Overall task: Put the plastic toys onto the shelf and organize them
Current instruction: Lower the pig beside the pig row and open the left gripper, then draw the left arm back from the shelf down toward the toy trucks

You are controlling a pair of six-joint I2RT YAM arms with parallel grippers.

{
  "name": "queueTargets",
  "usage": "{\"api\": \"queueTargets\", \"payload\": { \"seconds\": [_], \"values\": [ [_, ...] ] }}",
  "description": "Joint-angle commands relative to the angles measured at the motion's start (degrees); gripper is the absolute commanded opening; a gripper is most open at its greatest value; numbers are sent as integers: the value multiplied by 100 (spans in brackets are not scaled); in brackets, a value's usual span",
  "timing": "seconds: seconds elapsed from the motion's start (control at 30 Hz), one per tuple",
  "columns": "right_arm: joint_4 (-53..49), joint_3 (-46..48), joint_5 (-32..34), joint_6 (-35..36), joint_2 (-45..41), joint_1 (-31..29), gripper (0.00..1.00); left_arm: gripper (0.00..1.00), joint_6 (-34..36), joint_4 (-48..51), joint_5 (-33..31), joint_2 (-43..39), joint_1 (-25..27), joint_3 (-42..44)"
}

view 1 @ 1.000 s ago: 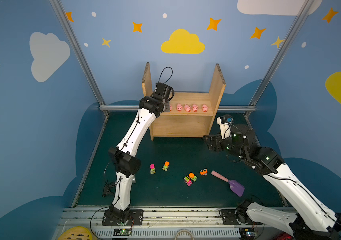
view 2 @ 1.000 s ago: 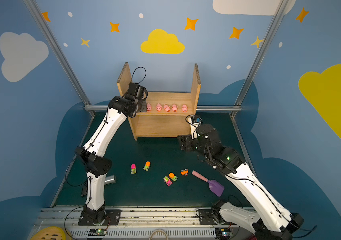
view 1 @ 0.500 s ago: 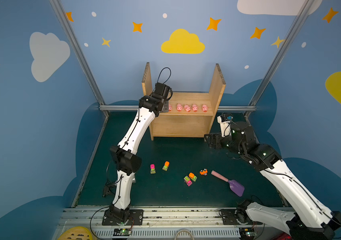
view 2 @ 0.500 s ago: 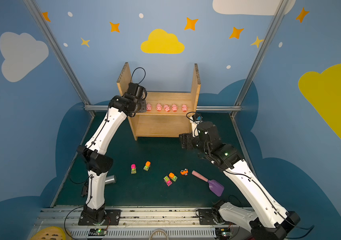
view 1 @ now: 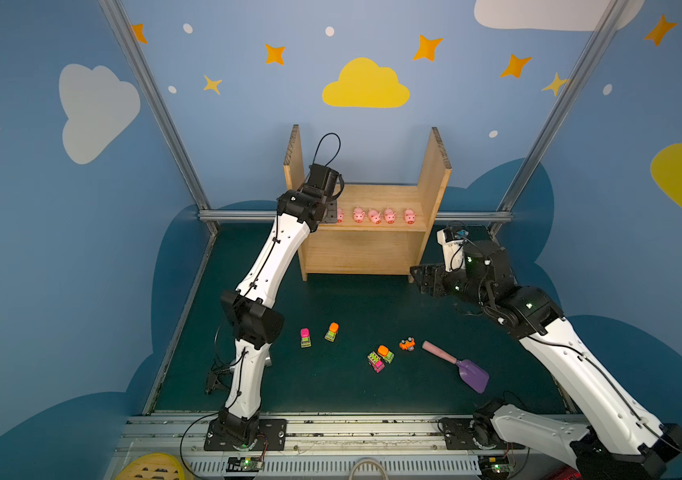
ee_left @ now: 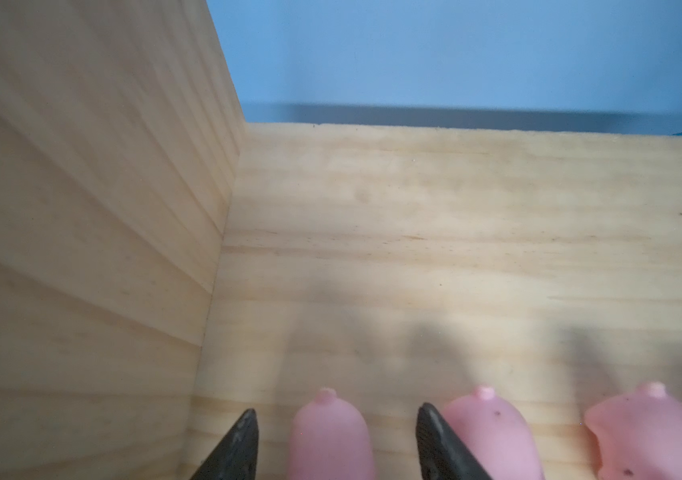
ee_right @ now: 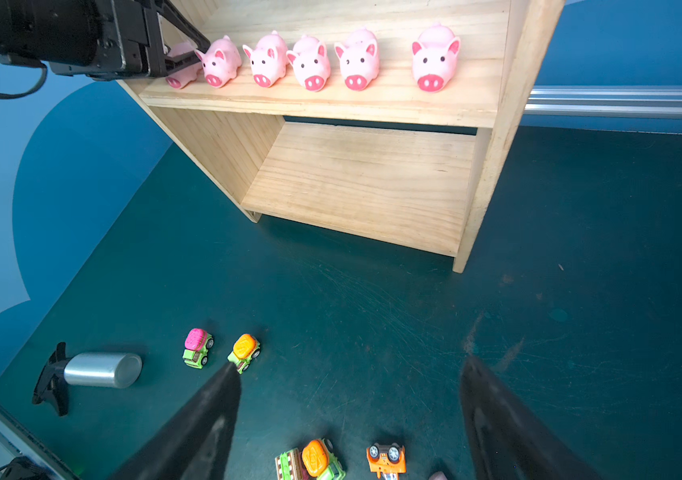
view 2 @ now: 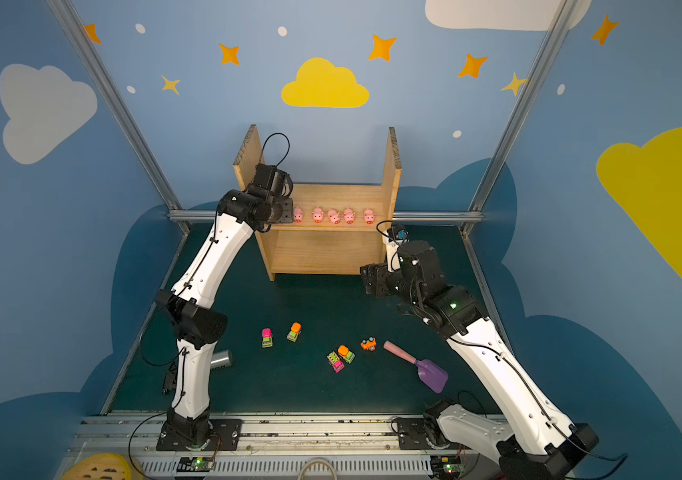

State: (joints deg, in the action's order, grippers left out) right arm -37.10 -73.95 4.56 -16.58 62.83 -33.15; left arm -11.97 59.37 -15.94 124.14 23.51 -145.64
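The shelf [view 1: 435, 178] stands at the back of the mat. Six pink pigs line its upper board [ee_right: 372, 99]. My left gripper [ee_left: 336, 415] is open around the leftmost pig [ee_left: 329, 440], with a gap on each side; the neighbouring pig [ee_left: 493, 436] sits just outside one finger. In both top views this gripper [view 1: 333, 214] hides most of that pig. Five toy vehicles lie on the mat: a pink-topped one [view 1: 305, 337], an orange-topped one [view 1: 332, 332], a touching pair [view 1: 380, 358] and an upturned orange car [view 1: 407, 344]. My right gripper [ee_right: 351, 365] hangs open above the mat, holding nothing.
A purple scoop with a pink handle [view 1: 455, 365] lies right of the vehicles. A silver cylinder [view 2: 221, 359] lies by the left arm's base. The shelf's lower board [ee_right: 364, 178] holds nothing. The right gripper [view 1: 422, 278] hovers by the shelf's front right corner.
The left gripper's jaws have spread apart around the leftmost pig, which now stands free on the upper board. The right arm has barely shifted.
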Motion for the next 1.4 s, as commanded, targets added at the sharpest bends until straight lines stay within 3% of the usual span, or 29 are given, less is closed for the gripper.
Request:
{"api": "queueTargets", "payload": {
  "seconds": [0.0,0.2,0.73,0.97,1.23,1.37],
  "values": [
    [98,-105,-95,-46,-46,42,81,65,144,-9,-92,-123,-30,-140],
    [99,-46,-72,-99,-216,56,82,76,238,-73,-157,-274,-19,-140],
    [-27,34,-93,-266,-462,53,81,78,422,-119,-253,-989,104,3],
    [-67,269,-271,-377,-578,-40,81,79,667,-849,-423,-2170,476,1469],
    [-110,502,-228,-572,-821,-412,81,99,348,-2170,-424,-4037,594,3717],
    [-127,535,-184,-614,-845,-739,81,100,133,-2442,-258,-4774,595,4692]
  ]
}}
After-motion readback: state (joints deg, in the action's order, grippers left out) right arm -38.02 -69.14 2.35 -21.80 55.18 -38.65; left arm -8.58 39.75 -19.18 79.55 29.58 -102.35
